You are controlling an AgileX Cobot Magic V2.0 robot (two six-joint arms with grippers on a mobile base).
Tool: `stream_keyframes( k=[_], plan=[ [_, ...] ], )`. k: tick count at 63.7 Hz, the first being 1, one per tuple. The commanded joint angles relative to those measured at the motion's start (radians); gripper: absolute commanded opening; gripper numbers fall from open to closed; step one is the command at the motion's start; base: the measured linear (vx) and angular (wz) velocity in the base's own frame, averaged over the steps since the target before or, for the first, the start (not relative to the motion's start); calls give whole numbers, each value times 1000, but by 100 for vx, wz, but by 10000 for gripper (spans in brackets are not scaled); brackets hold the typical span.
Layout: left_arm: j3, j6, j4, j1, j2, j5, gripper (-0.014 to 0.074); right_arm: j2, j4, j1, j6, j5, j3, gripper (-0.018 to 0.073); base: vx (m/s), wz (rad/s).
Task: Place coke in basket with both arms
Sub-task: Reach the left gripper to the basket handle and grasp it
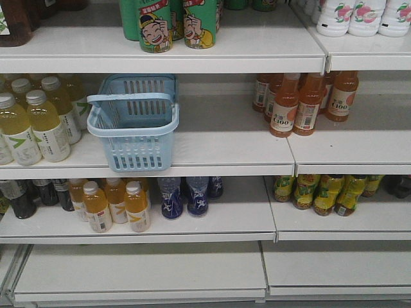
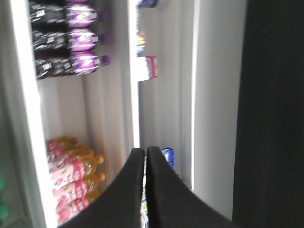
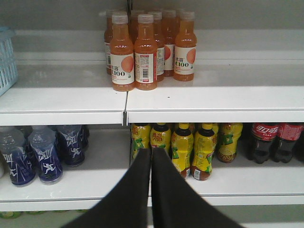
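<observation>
The pale blue basket stands on the middle shelf, left of centre, with its swing handle resting forward; its corner shows at the left edge of the right wrist view. Two coke bottles with red labels stand on the lower shelf at the far right, seen as dark bottles in the front view. My right gripper is shut and holds nothing, in front of the lower shelf and well left of the coke. My left gripper is shut and holds nothing, facing a blurred, sideways shelf. Neither arm appears in the front view.
Orange juice bottles stand on the middle shelf right of the basket. Yellow-labelled bottles sit just left of the coke, blue bottles further left. Pale yellow drinks crowd the basket's left side. Green cans stand on the top shelf.
</observation>
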Motion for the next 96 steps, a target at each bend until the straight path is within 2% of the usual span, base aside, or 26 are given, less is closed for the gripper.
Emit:
stream_keyframes(
  k=[1, 5, 8, 16, 20, 27, 33, 42, 49, 56, 63, 67, 71, 76, 83, 96],
  plan=[
    [-102, -90, 172, -6, 131, -76, -6, -13, -9, -4, -5, -71, 7, -5, 0, 0],
    [-145, -199, 303, -6, 207, -114, -6, -13, -9, -4, -5, -71, 7, -5, 0, 0],
    [-163, -277, 455, -6, 265, -168, -6, -13, -9, -4, -5, -71, 7, -5, 0, 0],
    [-171, -606, 768, -6, 442, -429, -6, -13, -9, -4, -5, -71, 7, -5, 0, 0],
    [-171, -718, 921, -6, 546, -535, -6, -13, -9, -4, -5, -71, 7, -5, 0, 0],
    [-171, -773, 1108, -6, 699, -585, -6, -13, -9, -4, -5, -71, 7, -5, 0, 0],
    [-171, -772, 1191, -6, 807, -572, -6, -13, -9, -4, -5, -71, 7, -5, 0, 0],
    [-171, -772, 1227, -6, 957, -613, 24, -13, -9, -4, -5, -71, 7, -5, 0, 0],
    [-171, -773, 1223, -6, 1067, -625, 111, -13, -9, -4, -5, -71, 7, -5, 0, 0],
    [-171, -825, 1201, -6, 1195, -625, 262, -13, -9, -4, -5, -71, 7, -5, 0, 0],
    [-173, -919, 1104, -6, 1325, -680, 452, -13, -9, -4, -5, -71, 7, -5, 0, 0],
    [-188, -926, 1063, -6, 1393, -731, 545, -13, -9, -4, -5, -71, 7, -5, 0, 0],
    [-222, -926, 1060, -6, 1459, -780, 601, -13, -9, -4, -5, -71, 7, -5, 0, 0],
    [-284, -926, 1079, -7, 1537, -825, 633, -13, -9, -4, -5, -71, 7, -5, 0, 0],
    [-364, -928, 1110, -7, 1620, -808, 625, -13, -9, -4, -5, -71, 7, -5, 0, 0],
    [-469, -930, 1097, -7, 1731, -804, 584, -13, -9, -4, -5, -71, 7, -5, 0, 0]
  ],
)
